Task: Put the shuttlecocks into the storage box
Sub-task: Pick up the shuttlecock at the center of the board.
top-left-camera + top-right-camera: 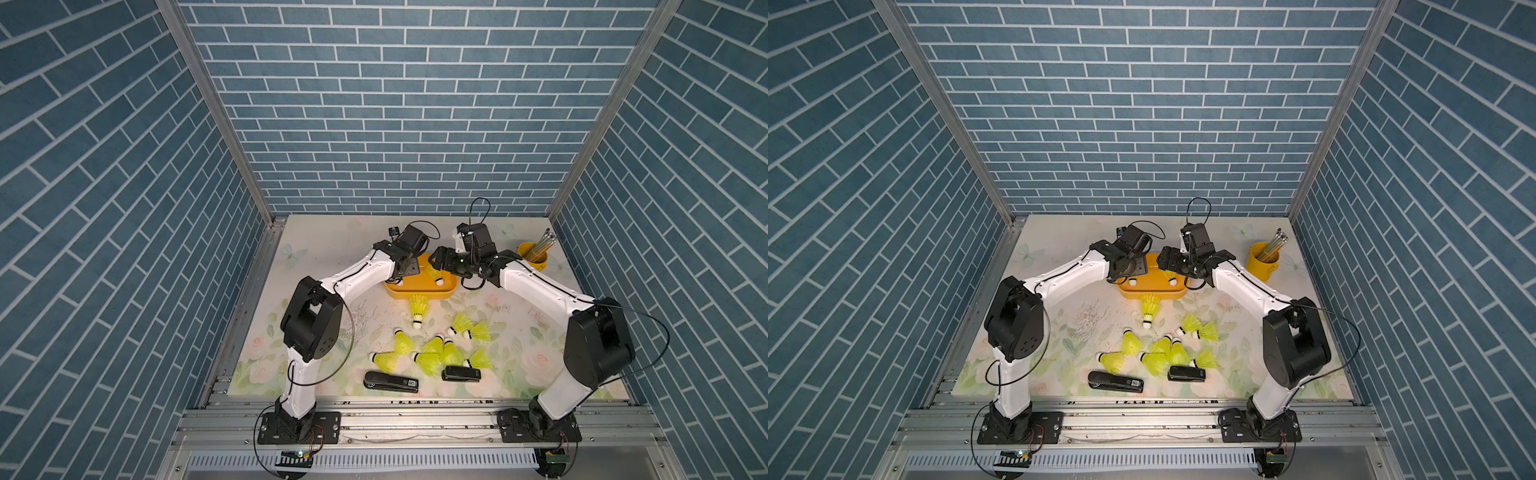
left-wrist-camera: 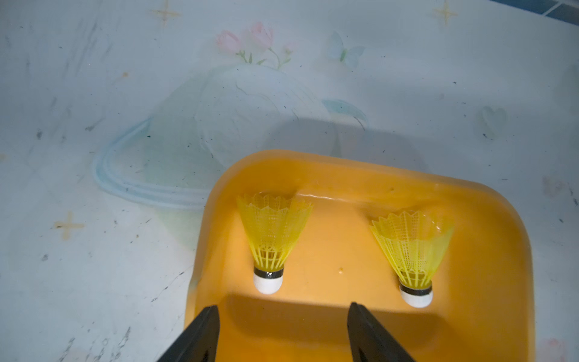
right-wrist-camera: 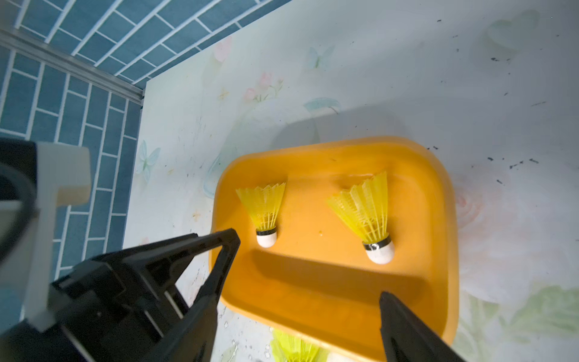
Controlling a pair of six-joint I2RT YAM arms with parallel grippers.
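Storage box [image 2: 338, 244], yellow-orange tub, lies directly beneath both pincers. Left pincer [image 2: 282, 307] and right pincer [image 3: 288, 297] each hang over the box, jaws apart with nothing between them, so the step in hand reads as a drop-off. Boxed shuttlecocks [image 2: 272, 232], two, lie just beyond the left pincer's tips; loose shuttlecocks [image 1: 430, 360] lie well behind both pincers, so the next move likely calls for reaching back, nearest shuttlecock [image 1: 417, 309] first.

The floral table [image 1: 324, 245] carries the storage box [image 1: 419, 294], loose shuttlecocks [image 1: 430, 360], two staplers [image 1: 390, 382] and a pencil cup [image 1: 532, 254].
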